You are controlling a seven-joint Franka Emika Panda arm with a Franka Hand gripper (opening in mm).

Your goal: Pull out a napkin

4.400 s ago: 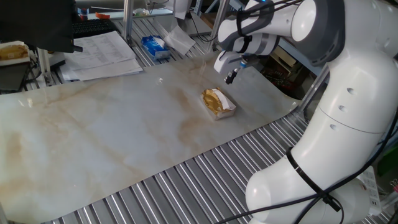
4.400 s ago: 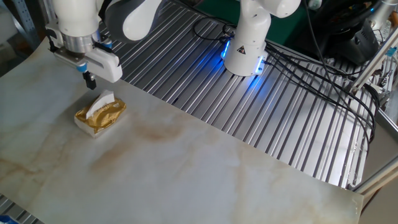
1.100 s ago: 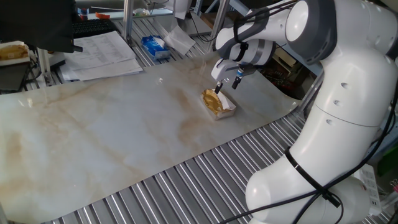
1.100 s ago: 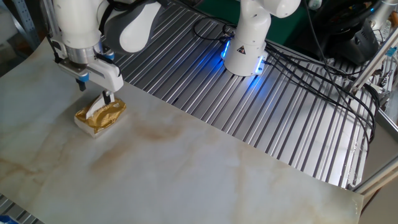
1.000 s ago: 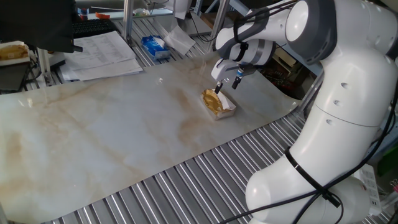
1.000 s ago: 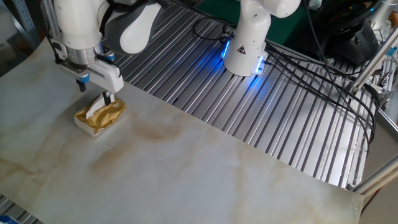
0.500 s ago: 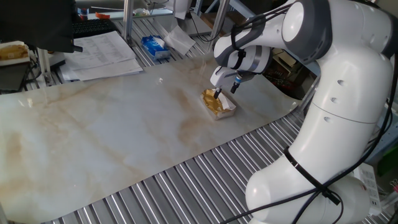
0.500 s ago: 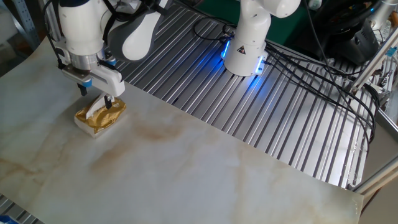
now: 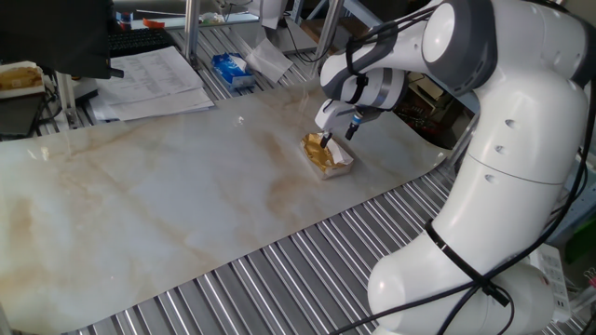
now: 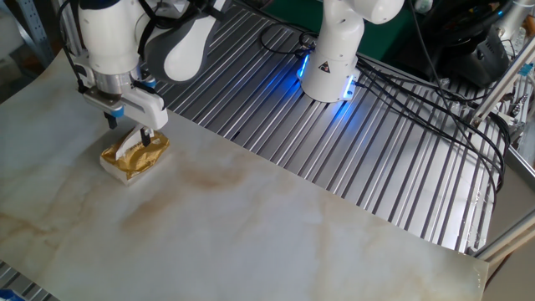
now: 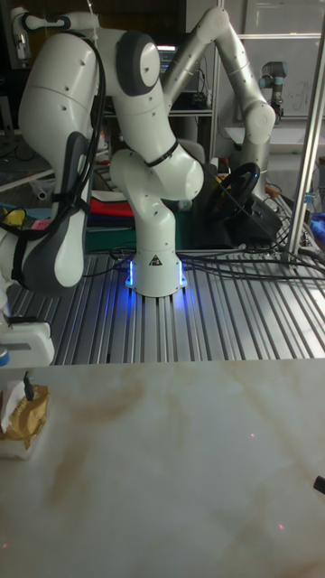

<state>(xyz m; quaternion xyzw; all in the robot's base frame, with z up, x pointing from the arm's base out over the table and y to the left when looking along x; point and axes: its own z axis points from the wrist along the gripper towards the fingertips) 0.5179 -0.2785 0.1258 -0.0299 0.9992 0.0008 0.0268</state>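
Straddling the napkin (image 10: 125, 145) atop the pack (image 10: 136, 157), gripper (image 10: 128, 133) fingers stand open, gripping nothing.

Marbled beige surface (image 9: 168, 186) over ribbed metal decking (image 10: 393, 125); printed papers (image 9: 154, 79), blue packet (image 9: 230, 68), black cables (image 10: 451, 92) behind.

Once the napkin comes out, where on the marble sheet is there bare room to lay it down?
Most of the marble sheet is bare, from the gold-brown pack toward the printed papers and the near ribbed edge. It is crowded only at the pack, where the gripper straddles the napkin.
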